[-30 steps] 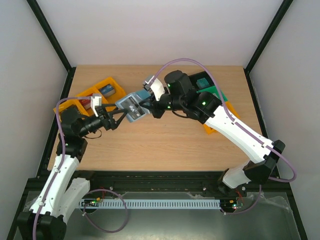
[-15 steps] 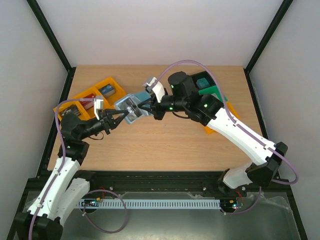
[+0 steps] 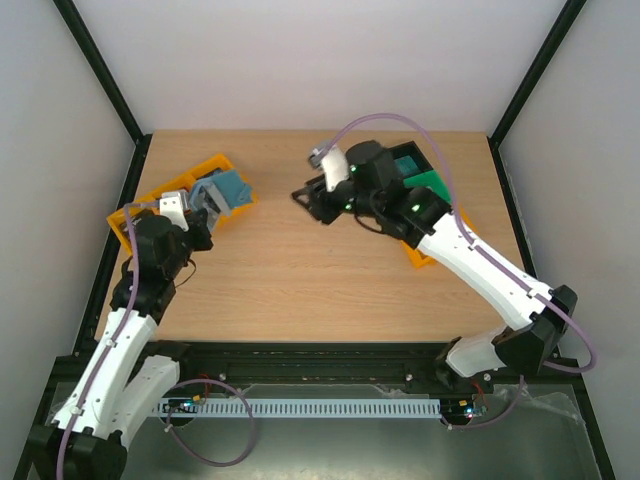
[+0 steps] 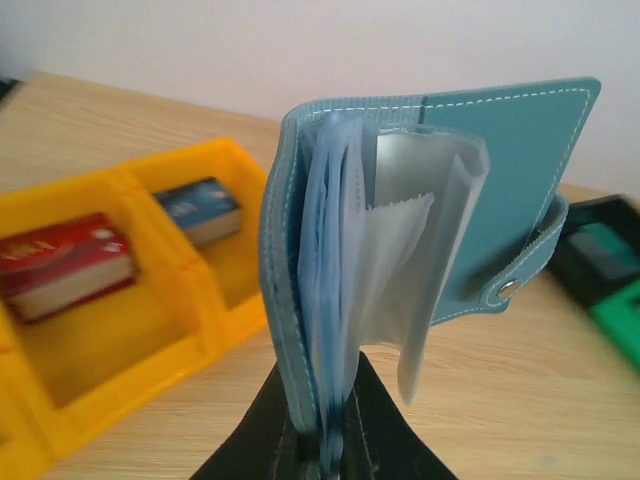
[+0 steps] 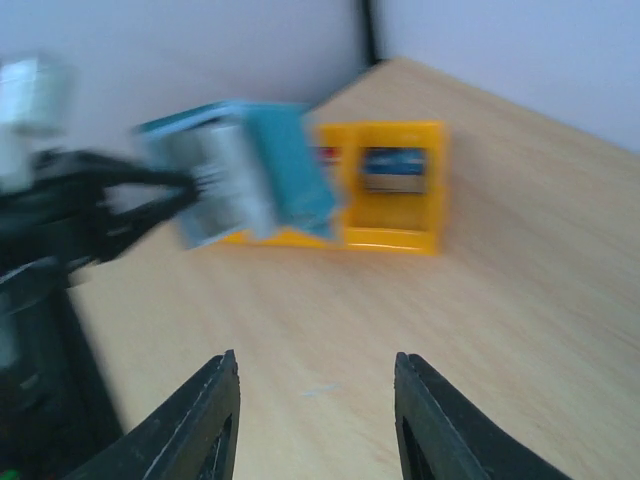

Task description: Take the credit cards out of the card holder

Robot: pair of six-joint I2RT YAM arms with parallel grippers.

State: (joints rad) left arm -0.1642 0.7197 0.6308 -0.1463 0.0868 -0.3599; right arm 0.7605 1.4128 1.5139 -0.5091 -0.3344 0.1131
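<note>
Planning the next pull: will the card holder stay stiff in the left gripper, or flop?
Probably floppy: the left gripper pinches the card holder only at its bottom edge, and its clear sleeves fan out and droop. The stitched cover looks soft, so a tug may bend it. It seems light, standing upright from that one pinch.

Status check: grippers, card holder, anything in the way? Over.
Left gripper shut on card holder, held upright, clear sleeves fanned open. Right gripper open, empty, apart from holder. Orange tray close beside holder.
</note>
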